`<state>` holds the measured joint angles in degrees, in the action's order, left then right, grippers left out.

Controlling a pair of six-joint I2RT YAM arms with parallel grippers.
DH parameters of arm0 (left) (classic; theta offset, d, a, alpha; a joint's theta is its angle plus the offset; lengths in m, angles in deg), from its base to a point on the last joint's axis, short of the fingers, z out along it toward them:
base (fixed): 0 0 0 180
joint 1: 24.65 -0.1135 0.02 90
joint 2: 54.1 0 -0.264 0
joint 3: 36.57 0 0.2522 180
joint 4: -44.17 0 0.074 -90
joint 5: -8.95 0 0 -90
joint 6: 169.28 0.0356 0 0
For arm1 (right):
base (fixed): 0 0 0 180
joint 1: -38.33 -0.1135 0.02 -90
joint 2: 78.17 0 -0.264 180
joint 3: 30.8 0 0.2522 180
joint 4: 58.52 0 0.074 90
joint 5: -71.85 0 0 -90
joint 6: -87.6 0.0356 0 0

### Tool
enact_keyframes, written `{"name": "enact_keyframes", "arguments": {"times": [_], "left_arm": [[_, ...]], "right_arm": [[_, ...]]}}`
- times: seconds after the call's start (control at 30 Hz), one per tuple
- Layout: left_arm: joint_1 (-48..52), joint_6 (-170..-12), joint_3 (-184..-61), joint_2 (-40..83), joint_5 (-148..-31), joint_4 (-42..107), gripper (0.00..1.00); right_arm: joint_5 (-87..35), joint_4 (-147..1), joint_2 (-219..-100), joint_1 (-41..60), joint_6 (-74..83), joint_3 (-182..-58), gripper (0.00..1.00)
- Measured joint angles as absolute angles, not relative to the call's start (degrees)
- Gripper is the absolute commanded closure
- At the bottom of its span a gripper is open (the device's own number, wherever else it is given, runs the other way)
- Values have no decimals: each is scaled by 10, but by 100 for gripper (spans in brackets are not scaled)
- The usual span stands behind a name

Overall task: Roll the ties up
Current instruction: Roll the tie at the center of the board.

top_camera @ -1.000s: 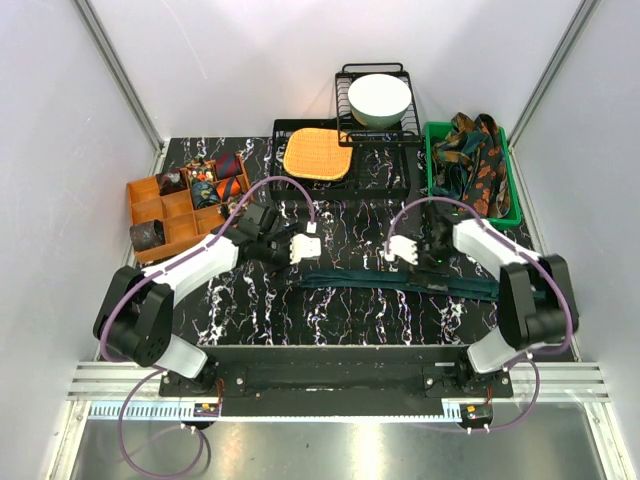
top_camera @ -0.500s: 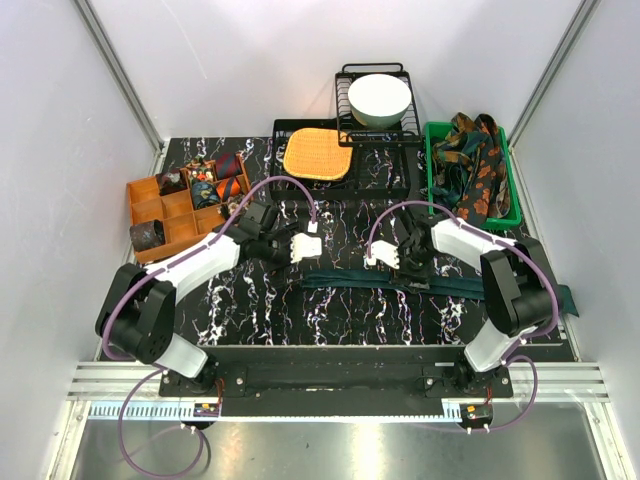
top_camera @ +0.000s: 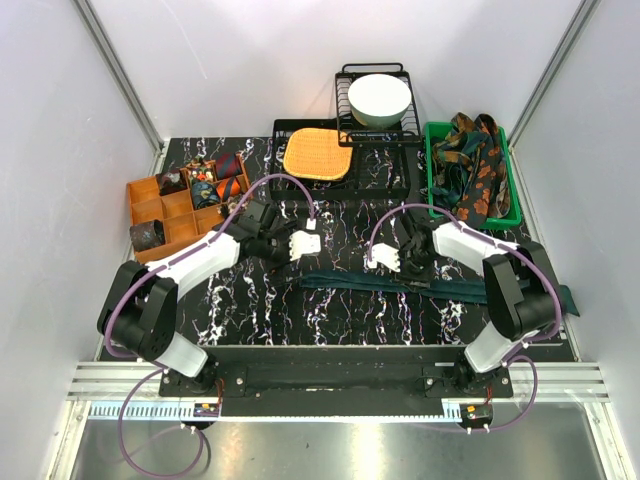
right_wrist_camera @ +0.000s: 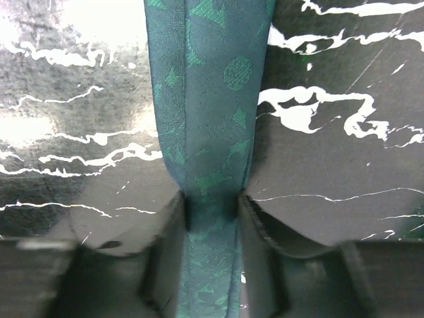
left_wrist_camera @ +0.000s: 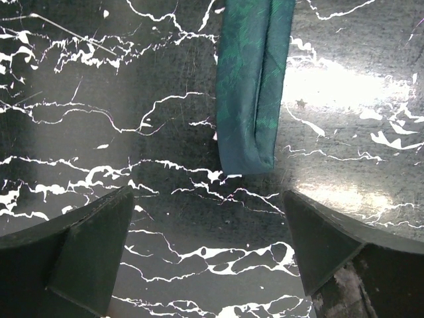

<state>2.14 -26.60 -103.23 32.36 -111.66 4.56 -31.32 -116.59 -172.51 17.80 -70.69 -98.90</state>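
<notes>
A patterned dark teal tie (top_camera: 460, 287) lies flat across the black marble table, running left to right in front of both arms. My right gripper (top_camera: 388, 264) sits low over its left part; in the right wrist view (right_wrist_camera: 211, 218) both fingers press against the edges of the tie (right_wrist_camera: 209, 99), pinching it. My left gripper (top_camera: 303, 246) hovers open just beyond the tie's left tip. In the left wrist view the folded tip of the tie (left_wrist_camera: 250, 99) lies ahead of the wide-apart fingers (left_wrist_camera: 93, 245), with only bare table between them.
An orange divided box (top_camera: 148, 210) at the left holds rolled ties (top_camera: 205, 180). A green bin (top_camera: 512, 190) at the right holds patterned ties (top_camera: 475, 165). Behind are an orange woven mat (top_camera: 318, 153) on a black tray and a white bowl (top_camera: 379, 98) on a wire rack.
My right gripper has slid left along the teal tie, dropped onto it and closed its fingers against it. The left arm has stayed put, still open.
</notes>
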Motion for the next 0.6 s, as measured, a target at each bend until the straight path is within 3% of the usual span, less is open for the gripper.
{"name": "enact_keyframes", "arguments": {"times": [0.13, 0.27, 0.37, 0.4, 0.6], "left_arm": [[20, -264, -1032, 324, -1117, 45, 1], [20, -250, -1032, 324, -1117, 41, 1], [23, -235, -1032, 324, -1117, 34, 1], [24, -231, -1032, 324, -1117, 33, 1], [32, -220, -1032, 324, -1117, 27, 1]], "right_arm": [[-313, -1162, -1713, 177, -709, -976, 64], [-311, -1150, -1697, 177, -718, -957, 54], [-308, -1142, -1672, 176, -736, -932, 40], [-307, -1141, -1665, 176, -741, -925, 28], [-297, -1142, -1630, 176, -763, -896, 27]]}}
